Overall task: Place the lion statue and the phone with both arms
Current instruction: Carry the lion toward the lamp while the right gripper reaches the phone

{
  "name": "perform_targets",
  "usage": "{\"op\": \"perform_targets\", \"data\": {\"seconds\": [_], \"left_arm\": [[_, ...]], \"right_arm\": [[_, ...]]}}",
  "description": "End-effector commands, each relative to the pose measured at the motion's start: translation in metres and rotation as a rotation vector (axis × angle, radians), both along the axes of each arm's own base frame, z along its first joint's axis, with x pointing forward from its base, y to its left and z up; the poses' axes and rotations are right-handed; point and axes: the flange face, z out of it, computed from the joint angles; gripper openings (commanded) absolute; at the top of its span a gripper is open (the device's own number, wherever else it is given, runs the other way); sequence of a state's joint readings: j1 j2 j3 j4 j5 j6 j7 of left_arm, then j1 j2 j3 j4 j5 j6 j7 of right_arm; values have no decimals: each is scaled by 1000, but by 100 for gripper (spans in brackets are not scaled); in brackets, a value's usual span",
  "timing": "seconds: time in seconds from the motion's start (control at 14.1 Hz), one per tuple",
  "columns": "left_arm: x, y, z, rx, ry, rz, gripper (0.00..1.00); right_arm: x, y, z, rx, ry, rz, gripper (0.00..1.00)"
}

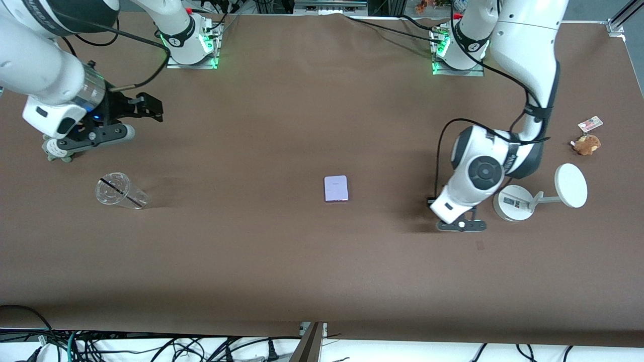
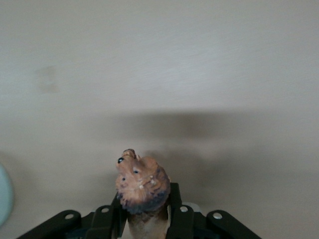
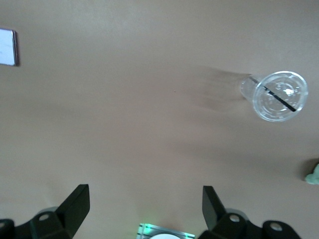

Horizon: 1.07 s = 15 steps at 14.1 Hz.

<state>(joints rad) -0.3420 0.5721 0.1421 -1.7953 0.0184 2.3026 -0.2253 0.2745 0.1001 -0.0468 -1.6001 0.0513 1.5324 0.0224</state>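
Observation:
The lion statue (image 2: 142, 185), orange-brown with a darker mane, is gripped between my left gripper's (image 2: 146, 211) black fingers, head pointing outward. In the front view my left gripper (image 1: 462, 224) hangs low over the table beside the white stand, and the lion is hidden under it. The phone (image 1: 336, 188), a pale lavender slab, lies flat at the middle of the table; it also shows in the right wrist view (image 3: 8, 47). My right gripper (image 1: 153, 109) is open and empty, up over the right arm's end of the table (image 3: 144, 195).
A clear plastic cup (image 1: 118, 191) stands upright toward the right arm's end (image 3: 276, 95). A grey-green plush (image 1: 55, 151) sits under the right arm. A white round-based stand (image 1: 513, 202) with a disc and a brown plush (image 1: 586, 144) with a tag are at the left arm's end.

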Motion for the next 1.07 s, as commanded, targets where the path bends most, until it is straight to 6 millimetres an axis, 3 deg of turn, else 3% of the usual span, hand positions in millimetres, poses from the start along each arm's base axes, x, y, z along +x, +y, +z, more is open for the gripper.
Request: {"op": "perform_targets", "data": {"seconds": [0.0, 0.28, 0.57, 1.0], "left_arm": [[-9, 37, 6, 18, 16, -42, 0], [-3, 91, 7, -36, 24, -28, 0], [0, 123, -3, -55, 8, -20, 0], [-4, 131, -19, -146, 21, 19, 0]], "right_arm": [[5, 48, -13, -2, -25, -44, 100], [6, 117, -44, -7, -67, -92, 100], [6, 166, -87, -18, -74, -90, 100], [12, 249, -162, -21, -106, -95, 100]]}}
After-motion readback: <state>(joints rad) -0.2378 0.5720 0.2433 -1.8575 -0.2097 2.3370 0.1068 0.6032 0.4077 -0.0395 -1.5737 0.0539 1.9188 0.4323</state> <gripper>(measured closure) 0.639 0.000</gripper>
